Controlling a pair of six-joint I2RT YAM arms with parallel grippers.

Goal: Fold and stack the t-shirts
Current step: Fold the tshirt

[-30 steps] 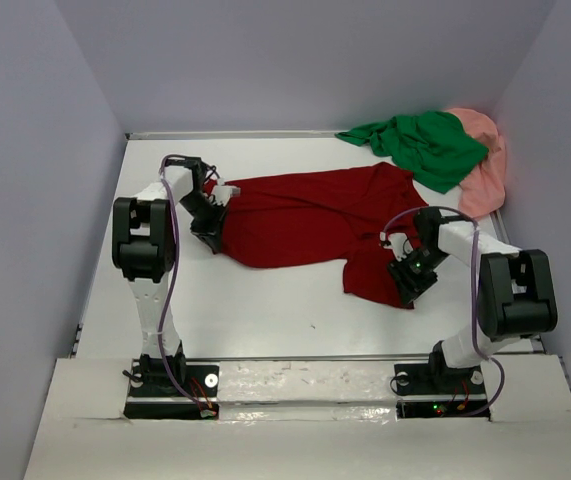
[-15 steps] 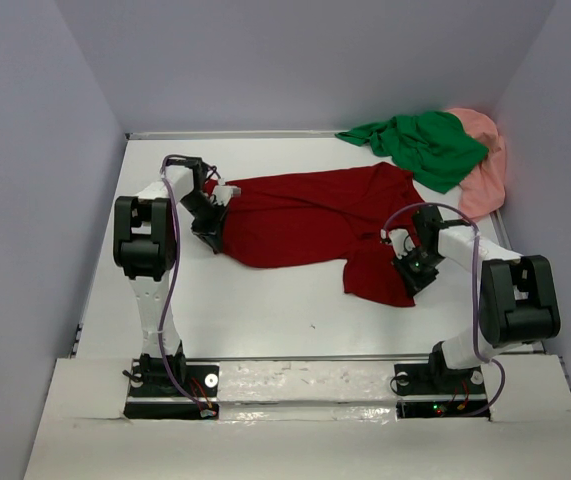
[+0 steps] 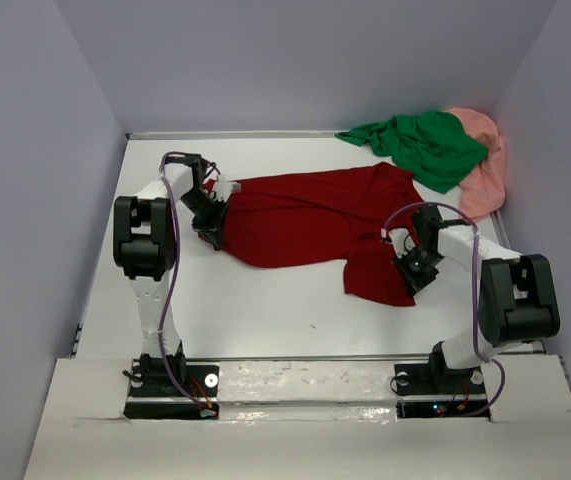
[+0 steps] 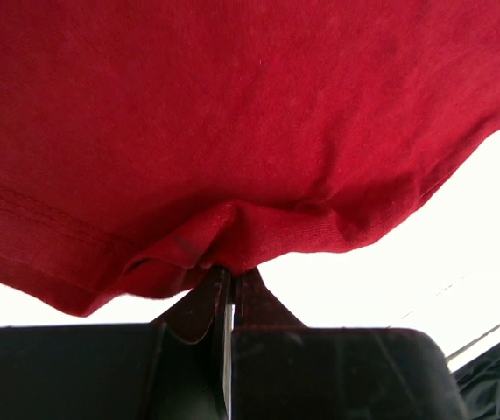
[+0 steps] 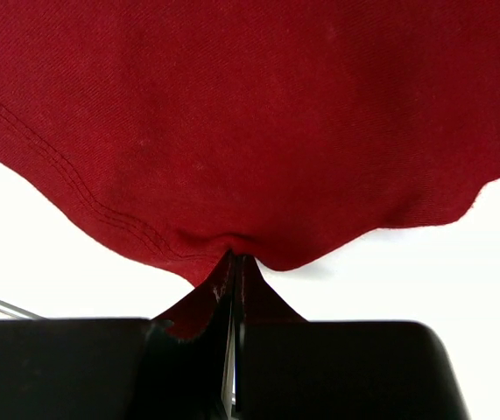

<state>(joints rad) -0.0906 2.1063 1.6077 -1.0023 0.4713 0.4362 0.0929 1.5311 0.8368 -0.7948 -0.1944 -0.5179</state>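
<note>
The dark red t-shirt (image 3: 305, 217) lies spread across the middle of the white table (image 3: 265, 300). My left gripper (image 3: 213, 222) is shut on its left edge; the left wrist view shows the red t-shirt (image 4: 232, 131) bunched into the left gripper (image 4: 228, 269). At the shirt's lower right edge, my right gripper (image 3: 405, 262) is shut on the cloth; in the right wrist view the hem of the red t-shirt (image 5: 250, 122) is pinched in the right gripper (image 5: 235, 255). The green t-shirt (image 3: 425, 145) lies crumpled at the back right, over the salmon pink t-shirt (image 3: 485, 170).
Grey walls enclose the table on the left, back and right. The green and pink heap fills the back right corner. Both arm bases stand at the near edge.
My right gripper stayed at the red shirt's lower right edge and closed on it. The left gripper kept its hold and stayed put.
</note>
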